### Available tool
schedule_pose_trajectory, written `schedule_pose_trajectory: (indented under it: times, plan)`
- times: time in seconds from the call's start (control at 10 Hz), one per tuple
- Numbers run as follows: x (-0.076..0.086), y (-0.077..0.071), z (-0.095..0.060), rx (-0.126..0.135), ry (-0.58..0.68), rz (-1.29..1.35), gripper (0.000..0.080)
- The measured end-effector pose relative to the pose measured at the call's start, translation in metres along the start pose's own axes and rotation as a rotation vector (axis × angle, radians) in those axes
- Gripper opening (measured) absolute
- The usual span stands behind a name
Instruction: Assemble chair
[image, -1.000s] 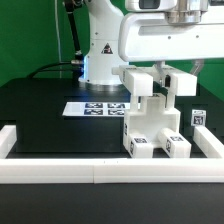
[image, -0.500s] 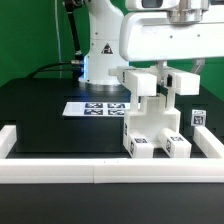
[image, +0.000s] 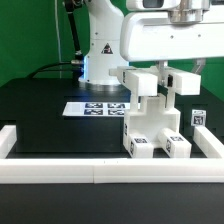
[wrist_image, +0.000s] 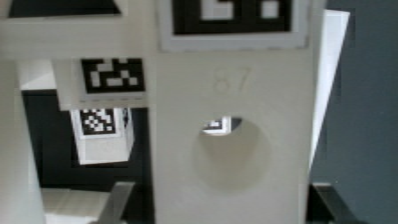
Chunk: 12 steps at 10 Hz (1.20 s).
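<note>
on the exterior view's left, the marker board (image: 98, 107), flat and white with black squares, lies on the black table (image: 40, 110). to its right stands the chunky white plastic chair (image: 148, 125), part built, with black-and-white tags low on its front. it is just behind the long low white border rail (image: 60, 172). the white robot gripper (image: 172, 78) is at the chair's top. in the wrist view its dark fingers (wrist_image: 121, 200) press both edges of a tall flat white panel (wrist_image: 231, 110), so the jaws are clamped on it. a small white tagged block (image: 197, 117) sits far right.
</note>
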<state>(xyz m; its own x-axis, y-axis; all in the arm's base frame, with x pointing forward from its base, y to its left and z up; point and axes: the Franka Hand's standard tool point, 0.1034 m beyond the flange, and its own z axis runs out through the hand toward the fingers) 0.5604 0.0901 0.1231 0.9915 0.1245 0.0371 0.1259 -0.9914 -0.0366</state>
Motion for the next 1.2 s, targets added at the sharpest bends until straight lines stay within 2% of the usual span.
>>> schedule_pose_trajectory:
  times: [0.2,1.2]
  plan:
    - [-0.0041,-0.0003,0.0001,0.001,-0.002,0.0,0.029]
    - [-0.0039,0.0011,-0.0001,0.0,0.012,0.003,0.029]
